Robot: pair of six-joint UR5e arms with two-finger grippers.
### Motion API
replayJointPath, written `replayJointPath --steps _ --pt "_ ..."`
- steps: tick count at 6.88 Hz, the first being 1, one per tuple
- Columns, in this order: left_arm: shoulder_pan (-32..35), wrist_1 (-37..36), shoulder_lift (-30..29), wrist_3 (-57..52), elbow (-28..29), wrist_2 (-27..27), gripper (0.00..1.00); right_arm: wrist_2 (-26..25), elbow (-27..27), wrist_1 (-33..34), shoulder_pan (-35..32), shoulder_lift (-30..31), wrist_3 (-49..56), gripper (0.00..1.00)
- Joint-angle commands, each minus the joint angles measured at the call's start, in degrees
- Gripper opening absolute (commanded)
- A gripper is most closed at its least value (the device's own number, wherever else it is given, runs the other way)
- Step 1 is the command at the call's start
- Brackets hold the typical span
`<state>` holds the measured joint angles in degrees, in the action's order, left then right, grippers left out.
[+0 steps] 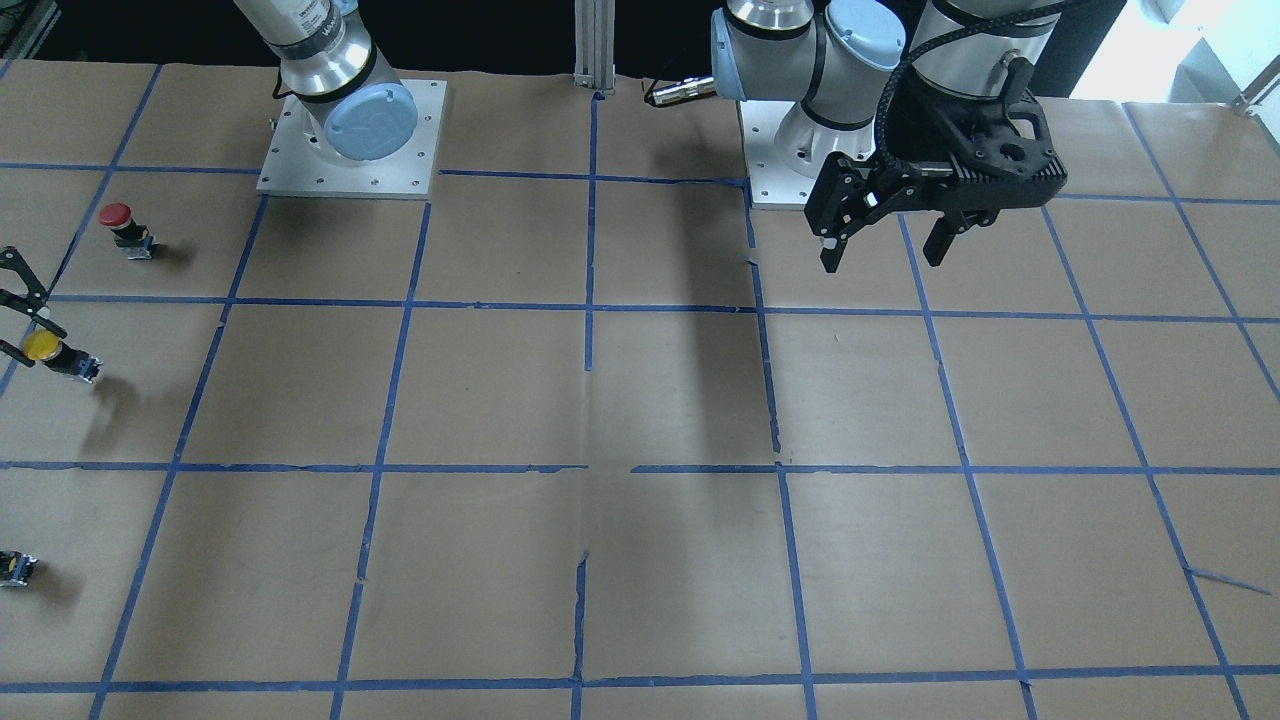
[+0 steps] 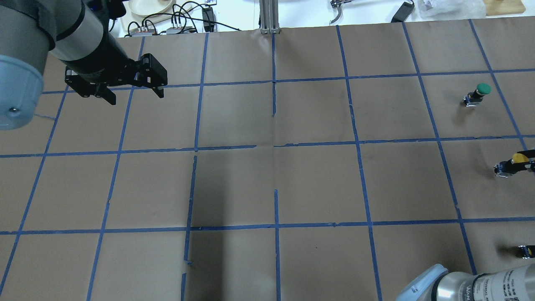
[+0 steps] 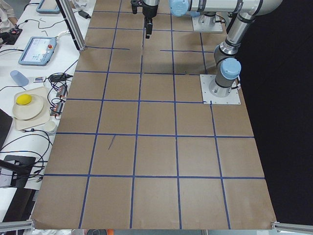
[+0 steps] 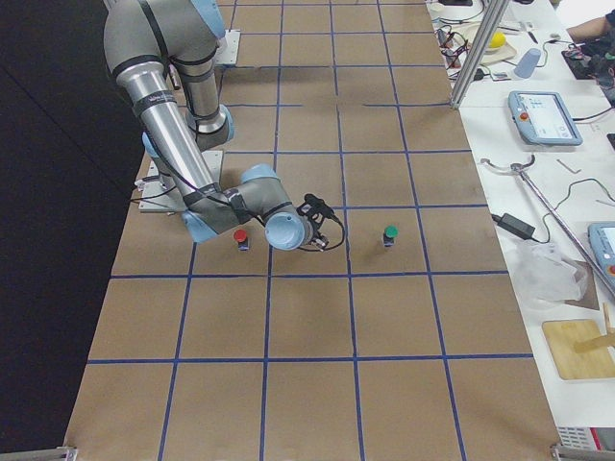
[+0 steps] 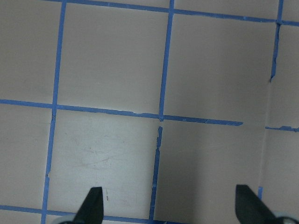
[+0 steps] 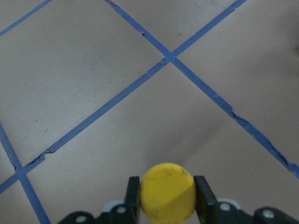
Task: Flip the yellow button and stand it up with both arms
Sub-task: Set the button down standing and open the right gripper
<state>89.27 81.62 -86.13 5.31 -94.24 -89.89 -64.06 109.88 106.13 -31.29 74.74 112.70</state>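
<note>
The yellow button [image 6: 168,195] has a round yellow cap on a black stem and a grey-black block. My right gripper [image 6: 168,203] is shut on the cap, one finger on each side. In the front-facing view the yellow button [image 1: 45,347] lies sideways at the far left edge, cap toward my right gripper [image 1: 22,325], with its shadow on the paper below. The overhead view shows the yellow button [image 2: 517,159] at the right edge. My left gripper [image 1: 882,262] hangs open and empty above the paper, far from the button; it also shows in the overhead view [image 2: 136,98].
A red-capped button [image 1: 120,225] stands behind the yellow one. A green-capped button [image 2: 480,90] stands in front of both. Its dark block [image 1: 15,568] lies nearer the front edge. Brown paper with blue tape lines [image 1: 590,310] covers the table. Both arm bases [image 1: 350,140] sit at the back.
</note>
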Motion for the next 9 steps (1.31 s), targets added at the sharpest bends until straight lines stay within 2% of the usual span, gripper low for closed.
replayJointPath --steps 1,3,4,5,6,9 --pt "-0.23 0.03 -0.09 -0.57 -0.24 0.33 1.00 0.07 -0.19 -0.04 0.00 -1.09 0.06 0.26" --pt "-0.23 -0.05 -0.01 -0.57 -0.15 0.33 1.00 0.16 -0.10 -0.13 -0.44 -1.09 -0.03 0.34" --pt "-0.23 -0.06 -0.01 -0.57 -0.07 0.24 1.00 0.25 0.07 -0.13 -0.44 -1.09 -0.29 0.65" --pt "-0.41 -0.06 0.08 -0.57 -0.15 0.33 1.00 0.34 -0.10 -0.13 -0.44 -1.53 -0.64 0.88" --pt "-0.32 -0.06 0.17 -0.48 -0.15 0.42 1.00 0.34 -0.28 -0.31 -0.44 -1.36 -0.90 0.97" --pt "-0.50 0.12 0.26 -0.48 -0.24 -0.19 1.00 -1.50 -1.94 -1.10 -1.22 2.31 -11.23 1.00"
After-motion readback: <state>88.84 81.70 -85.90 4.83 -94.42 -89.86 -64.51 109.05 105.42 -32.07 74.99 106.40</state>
